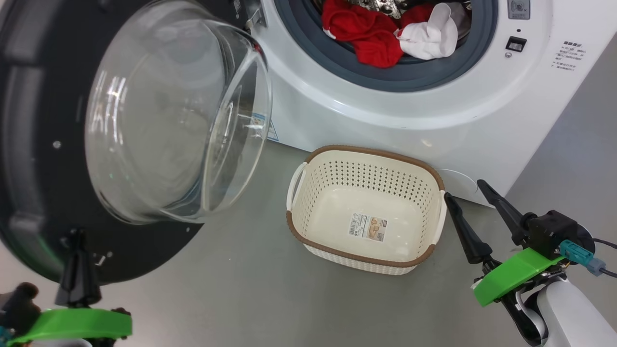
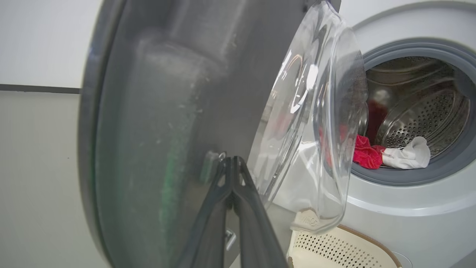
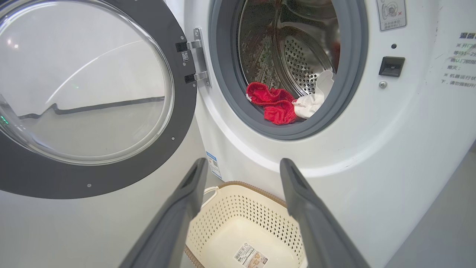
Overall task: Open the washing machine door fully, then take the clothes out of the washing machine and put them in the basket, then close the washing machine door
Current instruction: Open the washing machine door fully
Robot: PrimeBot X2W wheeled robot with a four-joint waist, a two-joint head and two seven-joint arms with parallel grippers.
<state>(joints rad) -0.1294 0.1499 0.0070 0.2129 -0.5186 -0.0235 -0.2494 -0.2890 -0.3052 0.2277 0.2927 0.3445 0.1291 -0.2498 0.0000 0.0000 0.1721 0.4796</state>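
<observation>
One door (image 1: 135, 135) stands between left hand (image 1: 77, 238) and clothes (image 1: 381, 33).

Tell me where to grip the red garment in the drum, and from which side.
Probably the bunched fold of the red garment on the grey rubber ring: frontmost and raised. Come straight in from the front with the open right gripper.

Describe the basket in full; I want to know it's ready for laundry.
The basket is cream plastic, rectangular with rounded corners, perforated walls, a brown woven-look rim and two white side handles. It stands upright on the grey floor close before the washing machine, below the drum opening. Inside lies only a sticker.
</observation>
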